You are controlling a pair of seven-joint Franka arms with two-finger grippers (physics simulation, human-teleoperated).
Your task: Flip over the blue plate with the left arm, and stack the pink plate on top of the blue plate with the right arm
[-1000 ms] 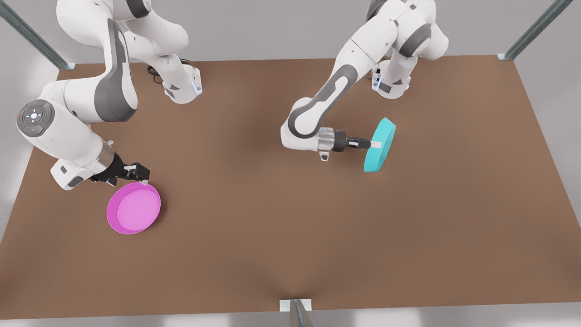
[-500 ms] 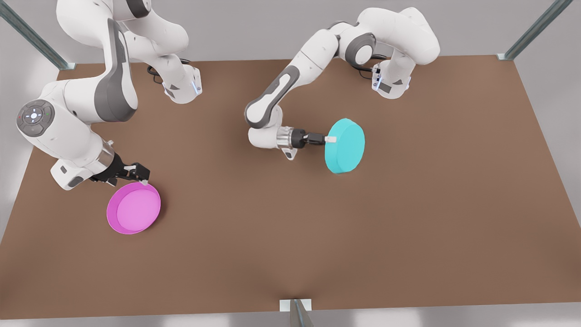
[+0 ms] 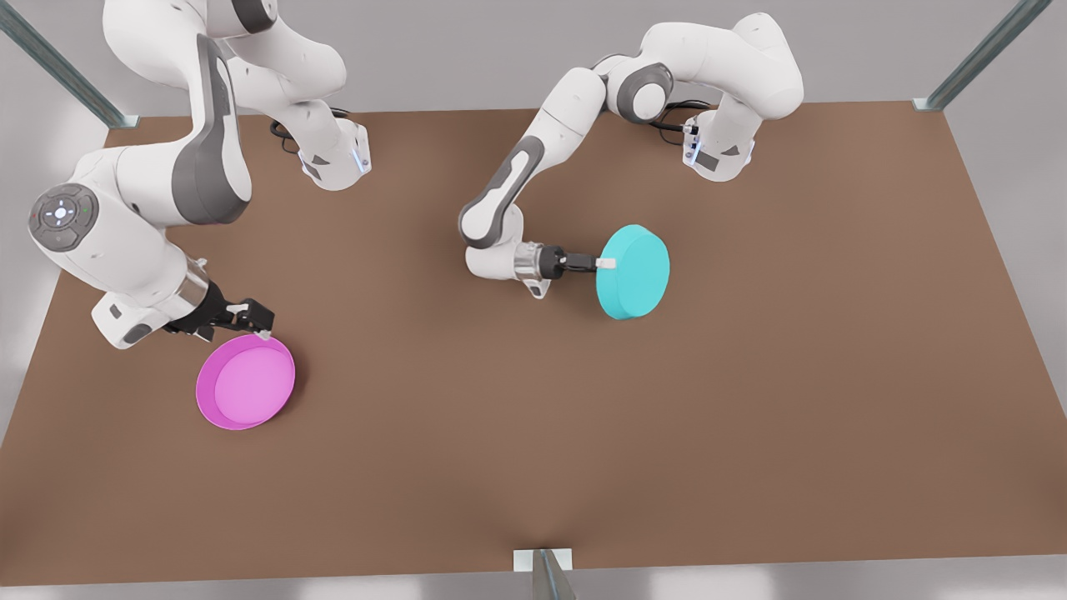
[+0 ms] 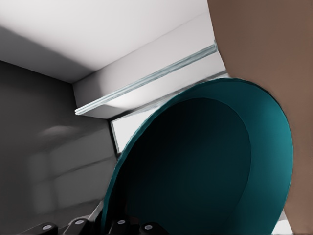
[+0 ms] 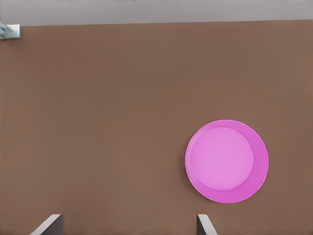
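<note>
Brown tabletop (image 3: 750, 433) stretches wide and bare across the room, grey walls behind it and slanted metal struts (image 3: 984, 54) at its far corners. Most of its near half and the front view's right side lie open, so there is plenty of room to swing a plate about.

Toward the middle, the left gripper (image 3: 605, 263) pinches the rim of the blue plate (image 3: 638, 271), fingers clamped on its edge from the front view's left. That plate hangs off the table with its flat underside turned up toward the front camera (in the left wrist view its dark hollow (image 4: 195, 166) faces the wrist camera instead).

Over on the front view's left, the pink plate (image 3: 246, 382) lies flat on the table, hollow side up, well apart from the blue one. The right gripper (image 3: 260, 327) hovers just at its far rim, fingertips (image 5: 53, 223) spread wide and holding nothing.

Between the two plates only bare brown surface runs. A small metal bracket (image 3: 542, 560) sits at the table's near edge.
</note>
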